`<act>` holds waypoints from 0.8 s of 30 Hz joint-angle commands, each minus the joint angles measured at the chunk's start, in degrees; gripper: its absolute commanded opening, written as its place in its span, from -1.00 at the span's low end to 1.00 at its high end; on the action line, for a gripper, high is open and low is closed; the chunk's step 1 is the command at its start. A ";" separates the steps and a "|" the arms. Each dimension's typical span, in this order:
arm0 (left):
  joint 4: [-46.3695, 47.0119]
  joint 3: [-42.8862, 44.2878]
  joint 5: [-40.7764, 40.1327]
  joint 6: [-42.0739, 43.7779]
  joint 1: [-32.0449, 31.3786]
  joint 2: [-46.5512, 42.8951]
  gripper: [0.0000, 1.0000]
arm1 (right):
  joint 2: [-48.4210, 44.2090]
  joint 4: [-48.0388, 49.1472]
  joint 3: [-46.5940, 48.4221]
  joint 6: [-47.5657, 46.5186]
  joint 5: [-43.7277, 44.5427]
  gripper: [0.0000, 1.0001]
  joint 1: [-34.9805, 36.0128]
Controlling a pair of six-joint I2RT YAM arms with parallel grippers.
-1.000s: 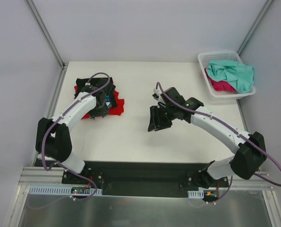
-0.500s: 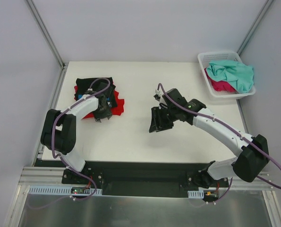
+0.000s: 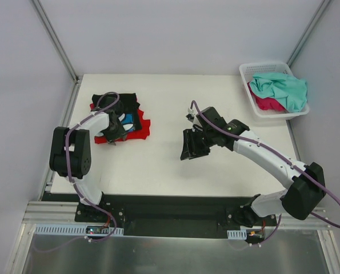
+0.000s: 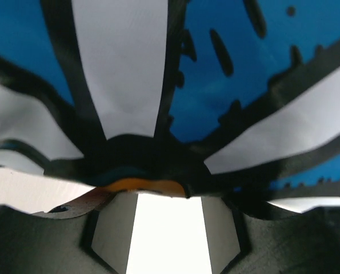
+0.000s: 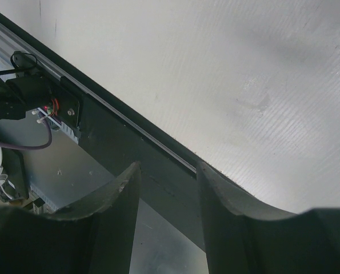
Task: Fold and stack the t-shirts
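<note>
A black t-shirt (image 3: 123, 101) lies folded on a bright red t-shirt (image 3: 143, 130) at the table's left. Its blue and white daisy print (image 4: 215, 85) fills the left wrist view from very close. My left gripper (image 3: 116, 133) (image 4: 164, 198) is down on this stack, its fingers apart with only a bright white surface showing between them. My right gripper (image 3: 188, 149) (image 5: 168, 166) hangs open and empty over the middle of the table, tilted toward the near edge. A teal-mint t-shirt (image 3: 285, 88) and a magenta-pink one (image 3: 266, 104) lie crumpled in the basket.
The white lattice basket (image 3: 255, 71) stands at the back right corner. The black base rail (image 5: 158, 171) runs along the table's near edge under the right gripper. Metal frame posts (image 3: 55, 40) rise at the back corners.
The left arm has folded in, its elbow swinging away from the table's near edge, and its gripper has slid a little left and nearer on the stack. The right arm has barely moved.
</note>
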 commanded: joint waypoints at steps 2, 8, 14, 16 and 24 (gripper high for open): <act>1.46 3.04 2.62 2.13 2.03 3.76 -0.10 | -1.50 -0.98 0.83 -0.29 0.17 -0.07 0.21; 1.11 6.55 4.56 3.36 5.02 5.43 -0.10 | -2.47 -1.51 0.57 -0.56 0.26 -0.07 0.21; -2.67 14.10 5.71 4.59 9.50 9.65 -0.09 | -2.91 -2.04 0.04 -1.00 0.52 -0.07 0.13; -3.90 16.83 5.70 5.46 10.73 11.67 -0.10 | -3.00 -2.04 -0.14 -1.17 0.35 -0.07 0.04; -10.76 35.12 5.44 8.45 13.46 22.64 -0.10 | -4.40 -2.48 -0.84 -1.17 0.43 -0.07 -0.40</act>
